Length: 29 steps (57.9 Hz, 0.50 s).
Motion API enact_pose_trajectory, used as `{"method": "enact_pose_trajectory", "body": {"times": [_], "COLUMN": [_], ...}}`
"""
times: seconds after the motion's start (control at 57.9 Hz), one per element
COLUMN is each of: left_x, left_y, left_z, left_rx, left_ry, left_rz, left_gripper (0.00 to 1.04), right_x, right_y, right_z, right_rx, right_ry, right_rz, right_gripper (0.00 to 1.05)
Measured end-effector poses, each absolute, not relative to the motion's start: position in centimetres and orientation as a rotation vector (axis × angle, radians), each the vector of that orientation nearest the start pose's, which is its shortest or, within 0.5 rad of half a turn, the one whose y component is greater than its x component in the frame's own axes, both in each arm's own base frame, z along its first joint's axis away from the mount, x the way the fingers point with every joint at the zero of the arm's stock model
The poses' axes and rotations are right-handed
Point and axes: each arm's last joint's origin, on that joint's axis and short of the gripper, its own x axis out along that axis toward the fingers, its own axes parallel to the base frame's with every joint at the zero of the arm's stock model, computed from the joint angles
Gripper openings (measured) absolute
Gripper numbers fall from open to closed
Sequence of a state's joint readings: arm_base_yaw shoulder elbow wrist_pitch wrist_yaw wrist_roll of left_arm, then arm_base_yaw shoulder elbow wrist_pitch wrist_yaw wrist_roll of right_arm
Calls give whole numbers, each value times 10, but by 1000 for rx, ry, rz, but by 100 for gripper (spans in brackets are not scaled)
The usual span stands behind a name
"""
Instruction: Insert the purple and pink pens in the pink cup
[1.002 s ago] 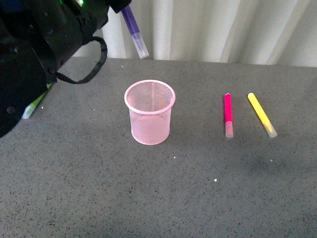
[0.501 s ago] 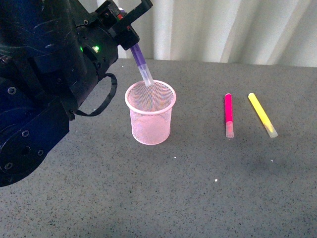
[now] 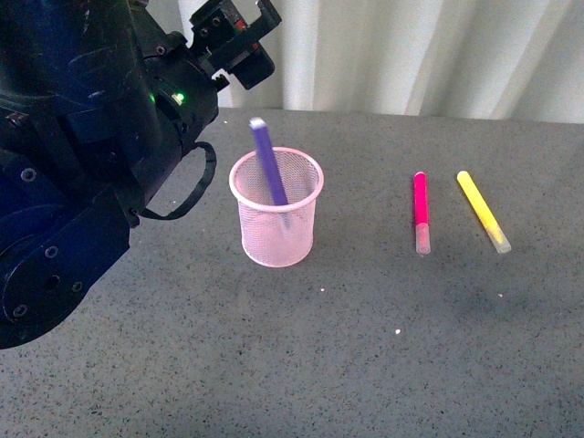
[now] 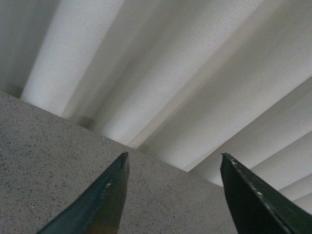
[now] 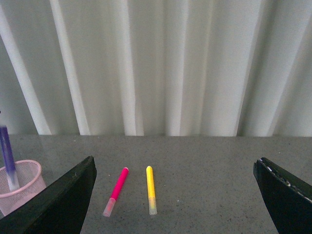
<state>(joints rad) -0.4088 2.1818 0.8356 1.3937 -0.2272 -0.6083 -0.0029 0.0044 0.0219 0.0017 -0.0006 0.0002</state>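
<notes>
The purple pen stands tilted inside the pink mesh cup, its upper end above the rim; both also show in the right wrist view, the pen in the cup. My left gripper is open and empty, above and behind the cup; its jaws stand apart over bare table. The pink pen lies flat on the table right of the cup, also in the right wrist view. My right gripper is open and empty, well short of the pink pen.
A yellow marker lies just right of the pink pen, also in the right wrist view. The grey table ends at a white curtain. My left arm's dark bulk fills the left side.
My left gripper brought the purple pen down over the cup and let it go. The pen now stands in the cup.
</notes>
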Motion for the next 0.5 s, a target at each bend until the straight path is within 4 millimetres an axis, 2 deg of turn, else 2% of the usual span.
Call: {"method": "enact_pose_trajectory", "body": {"times": [0.225, 0.276, 0.415, 0.501], "left_x": [352, 350, 341, 330], "left_y": [-145, -142, -127, -106], "left_z": [99, 97, 97, 125], "left_rx": [-620, -604, -520, -476], "left_ry": [11, 30, 187, 242], "left_rz": [-191, -214, -292, -390], "left_gripper": [101, 97, 98, 98], "right_x": [97, 97, 97, 97], "right_y": [0, 0, 0, 0], "right_z": [171, 171, 171, 171], "right_rx": [0, 0, 0, 0], "right_ry": [-19, -19, -19, -19], "right_rz": [-2, -2, -2, -2], "right_gripper": [98, 98, 98, 98]}}
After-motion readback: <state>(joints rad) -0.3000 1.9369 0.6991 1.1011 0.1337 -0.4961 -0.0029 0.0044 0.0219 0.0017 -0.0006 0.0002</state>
